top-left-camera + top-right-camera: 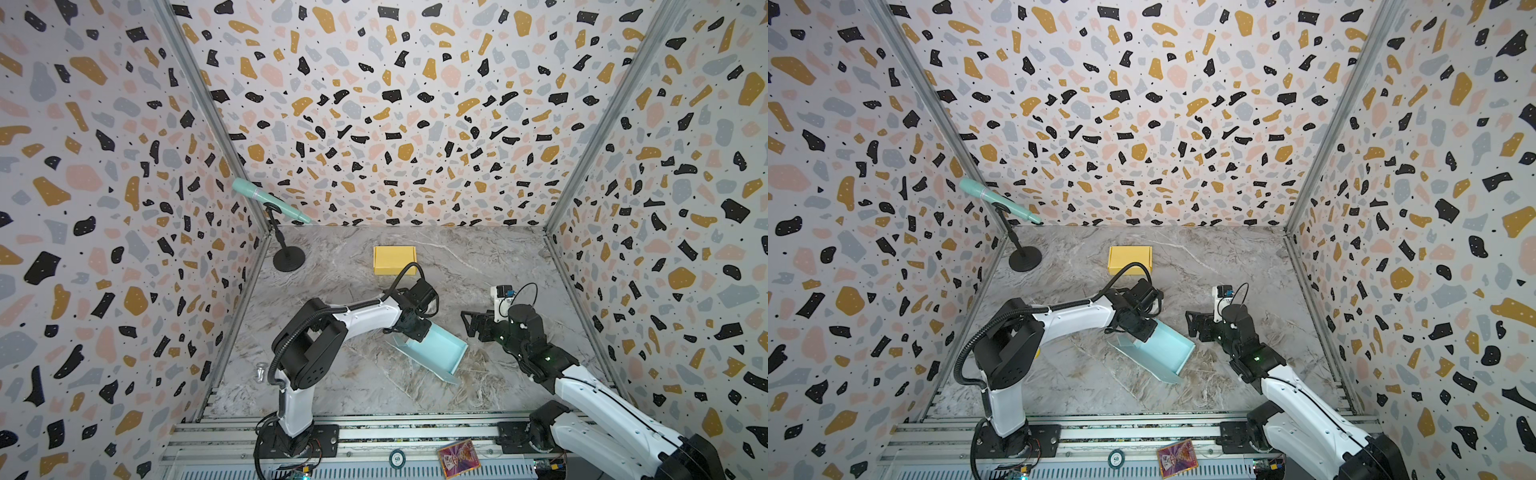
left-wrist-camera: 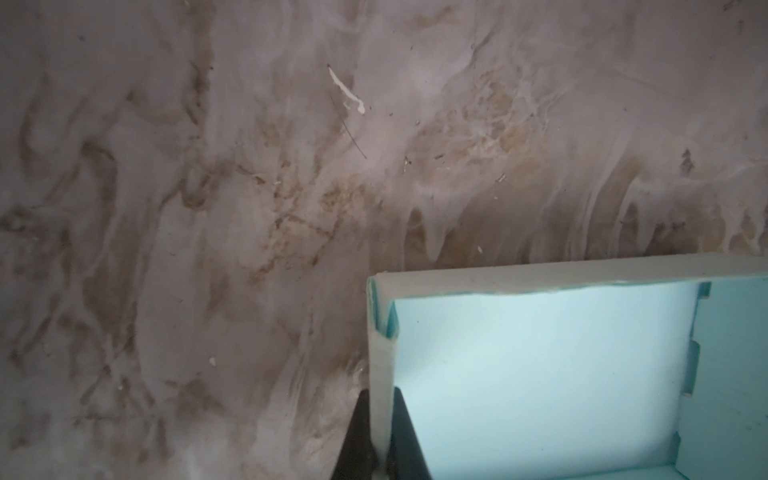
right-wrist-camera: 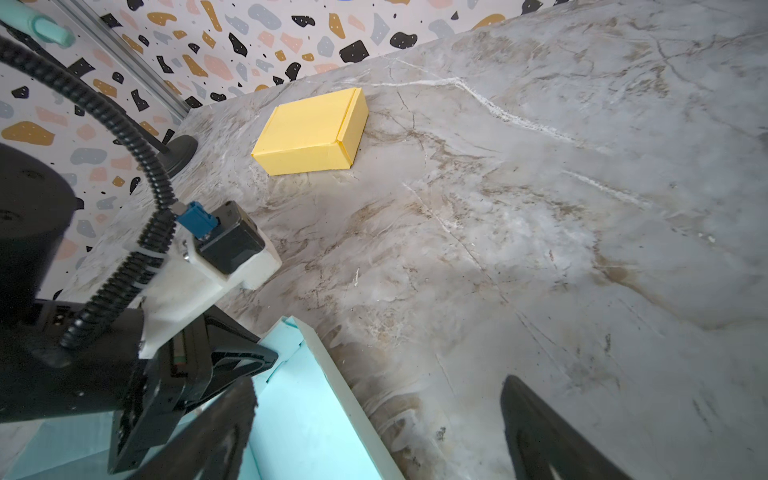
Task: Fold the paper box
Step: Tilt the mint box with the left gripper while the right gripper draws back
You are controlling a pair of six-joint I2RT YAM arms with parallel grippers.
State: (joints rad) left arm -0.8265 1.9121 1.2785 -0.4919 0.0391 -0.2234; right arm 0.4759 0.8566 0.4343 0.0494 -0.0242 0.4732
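A pale blue paper box (image 1: 436, 349) (image 1: 1163, 351) lies partly folded on the marble table, an open tray with raised walls and one flap flat toward the front. My left gripper (image 1: 415, 332) (image 1: 1142, 332) is shut on one of its side walls; in the left wrist view the two black fingers (image 2: 357, 436) pinch that white-edged wall, with the box's inside (image 2: 540, 374) beside them. My right gripper (image 1: 468, 323) (image 3: 376, 384) stands open just right of the box (image 3: 299, 415), holding nothing. Neither of its fingers hangs over the box's inside.
A closed yellow box (image 1: 394, 259) (image 3: 311, 133) sits toward the back of the table. A teal microphone (image 1: 270, 203) on a black stand (image 1: 289, 258) is in the back left corner. Patterned walls close three sides. A coloured card (image 1: 458, 457) lies on the front rail.
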